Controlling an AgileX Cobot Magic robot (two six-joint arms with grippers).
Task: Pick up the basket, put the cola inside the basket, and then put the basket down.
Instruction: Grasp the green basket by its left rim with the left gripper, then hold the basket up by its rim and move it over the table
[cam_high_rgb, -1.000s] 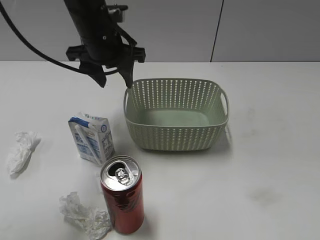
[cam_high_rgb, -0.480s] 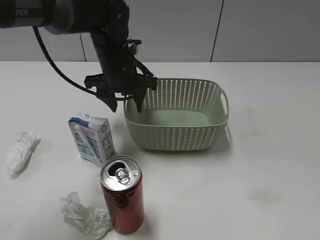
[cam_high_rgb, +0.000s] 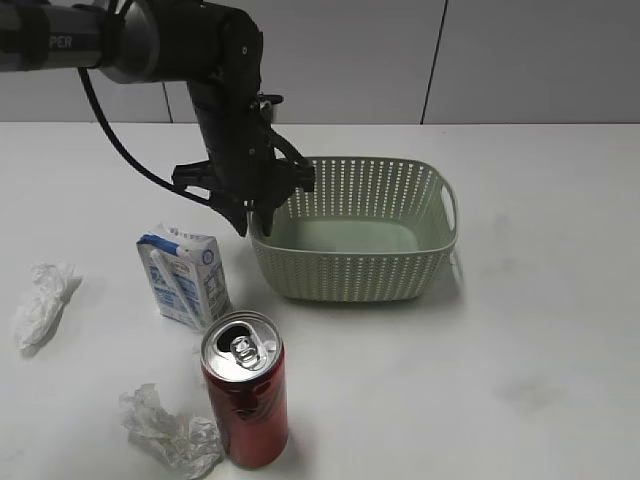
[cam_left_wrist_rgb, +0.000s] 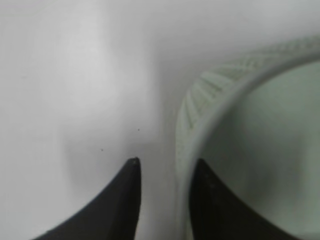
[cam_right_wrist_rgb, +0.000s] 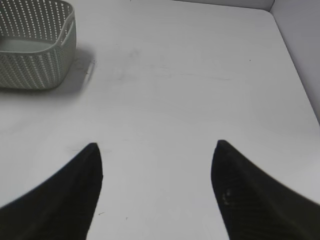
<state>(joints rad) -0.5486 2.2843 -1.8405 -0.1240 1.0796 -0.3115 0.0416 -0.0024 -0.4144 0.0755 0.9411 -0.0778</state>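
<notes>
The left tool (cam_high_rgb: 254, 212) has descended from above the far-left corner of the basket (cam_high_rgb: 352, 228) to rim level. Its fingers (cam_left_wrist_rgb: 125, 200) now straddle the left wall of the basket, one outside and one inside, with a gap between them. The left arm has tilted further forward.

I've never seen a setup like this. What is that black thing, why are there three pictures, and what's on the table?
It is a robot with two arms, each ending in a two-fingered tool. One picture looks at the table from in front; the other two come from cameras on the wrists. The left tool straddles the rim of the green basket, one finger inside and one outside, not yet closed on it. The right tool hangs open above bare table, holding nothing. Also on the table: a red cola, a small carton and two crumpled tissues.
</notes>
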